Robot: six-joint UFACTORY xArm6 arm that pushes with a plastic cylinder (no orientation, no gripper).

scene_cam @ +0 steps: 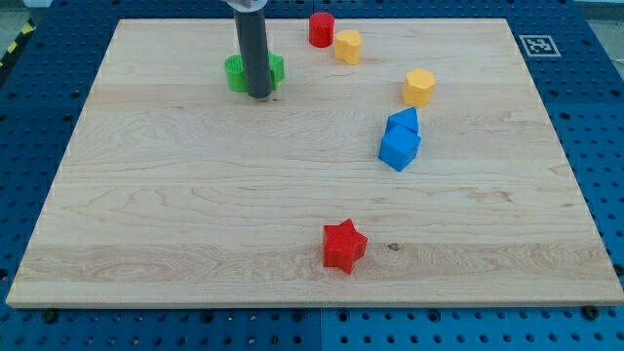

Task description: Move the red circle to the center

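The red circle [321, 29] is a short red cylinder near the view's top edge of the wooden board, a little right of the middle. A yellow block [348, 46] touches it on its lower right. My tip [259, 95] rests on the board at the top left of centre, well to the left of the red circle. It stands between and just in front of two green blocks [237, 74], which the rod partly hides.
A yellow hexagon block [419, 87] lies at the upper right. Two blue blocks [400, 145] sit touching just below it. A red star [343, 245] lies near the bottom middle. The board's edge [292, 300] drops to a blue pegboard.
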